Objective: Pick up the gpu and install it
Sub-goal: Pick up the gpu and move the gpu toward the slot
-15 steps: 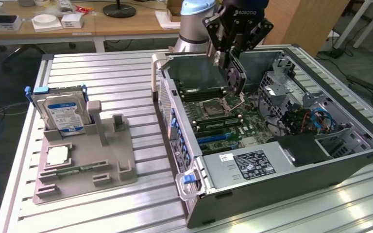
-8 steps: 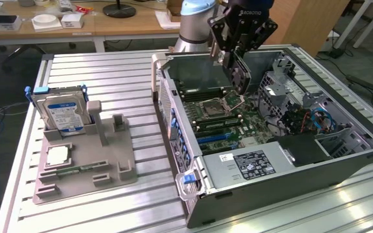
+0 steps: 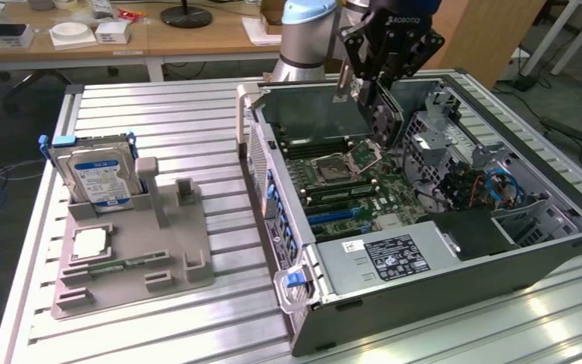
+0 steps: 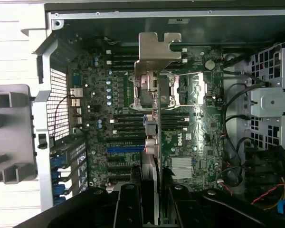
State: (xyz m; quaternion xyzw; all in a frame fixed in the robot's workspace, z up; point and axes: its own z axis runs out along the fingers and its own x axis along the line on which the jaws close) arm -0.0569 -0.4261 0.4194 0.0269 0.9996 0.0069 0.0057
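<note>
pickup is done: gripper is clamped on the gpu, jaws partway closed, one on each face of the card. the card is held edge-on, silver bracket at the end away from the fingers, hanging over the open pc case above the motherboard, roughly over the cpu socket. it looks clear of the board, in no slot. the blue expansion slot is unfilled, so seating isn't done yet. the hard drive sits in the grey parts holder, well apart on the table.
</note>
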